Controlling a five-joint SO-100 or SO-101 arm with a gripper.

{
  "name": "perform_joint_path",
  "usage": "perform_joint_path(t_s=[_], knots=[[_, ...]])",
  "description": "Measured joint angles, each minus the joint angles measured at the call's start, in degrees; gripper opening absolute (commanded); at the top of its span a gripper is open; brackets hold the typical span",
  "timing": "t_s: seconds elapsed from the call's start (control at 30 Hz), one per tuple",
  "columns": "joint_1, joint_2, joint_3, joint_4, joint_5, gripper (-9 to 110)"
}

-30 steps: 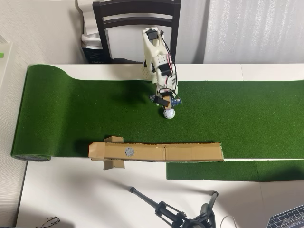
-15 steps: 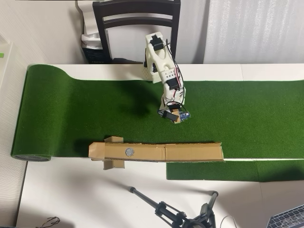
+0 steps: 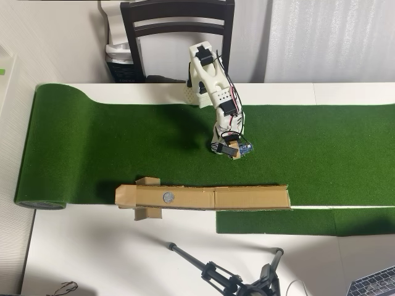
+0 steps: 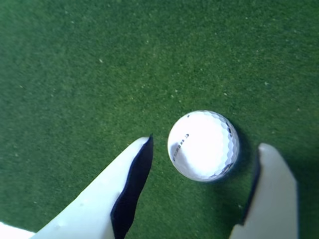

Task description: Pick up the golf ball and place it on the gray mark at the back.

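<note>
In the wrist view the white dimpled golf ball [image 4: 203, 145] lies on green turf between my two white fingers [image 4: 99, 204], with a gap on each side. My gripper [image 4: 202, 149] is open around it and not touching it. In the overhead view the arm reaches down onto the turf and my gripper [image 3: 229, 150] hides the ball. The gray mark [image 3: 167, 197] is a round spot on the long brown cardboard strip [image 3: 247, 197], down and to the left of the gripper.
The green turf [image 3: 92, 142] covers a white table [image 3: 92, 259]. A chair [image 3: 178, 31] stands behind the arm's base. A black tripod [image 3: 222, 274] lies at the bottom, and a laptop corner [image 3: 376, 285] shows at the bottom right.
</note>
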Motion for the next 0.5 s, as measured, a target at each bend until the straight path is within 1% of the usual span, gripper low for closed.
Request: perform_joint_path(t_s=[0.3, 0.5], knots=[[-0.1, -0.5, 0.0, -0.9, 0.0, 41], [-0.2, -8.8, 0.0, -3.5, 0.0, 41]])
